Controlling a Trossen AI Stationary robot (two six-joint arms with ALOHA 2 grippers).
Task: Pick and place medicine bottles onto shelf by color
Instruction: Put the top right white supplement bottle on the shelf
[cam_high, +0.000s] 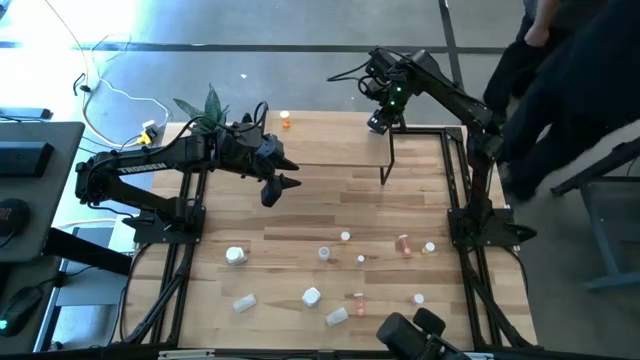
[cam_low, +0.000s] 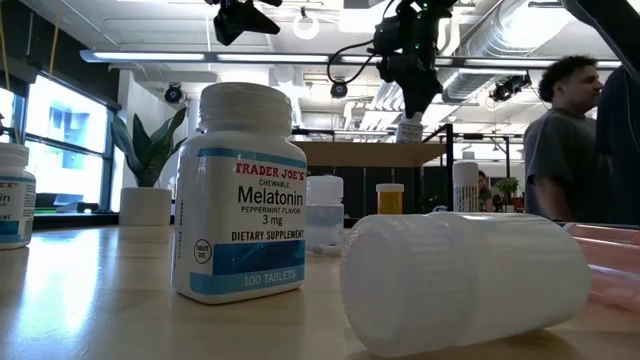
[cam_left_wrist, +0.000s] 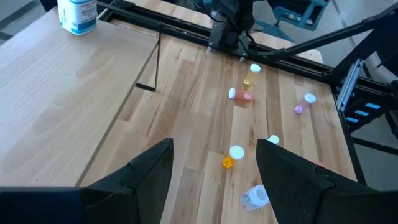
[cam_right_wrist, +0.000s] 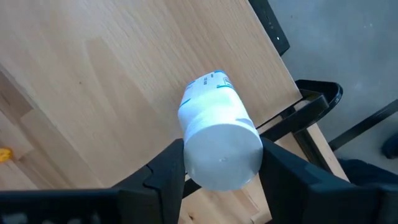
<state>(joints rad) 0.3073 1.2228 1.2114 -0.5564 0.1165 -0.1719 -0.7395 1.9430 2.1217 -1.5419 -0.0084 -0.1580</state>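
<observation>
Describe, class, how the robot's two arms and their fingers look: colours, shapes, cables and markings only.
Both arms are dark, jointed and slim. The left arm carries pale lettering along one link; the right arm shows a small green light near its wrist and loose black cables looping off it. The left gripper and right gripper each end in two broad, matte black fingers.

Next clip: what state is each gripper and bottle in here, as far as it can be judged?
Right gripper: jaws closed on the white bottle, upright at the shelf edge.
Left gripper: jaws open, empty.
Melatonin bottle: upright, capped.
Plain white bottle: lying on its side.
Pinkish bottle: lying on its side on the tabletop.
</observation>
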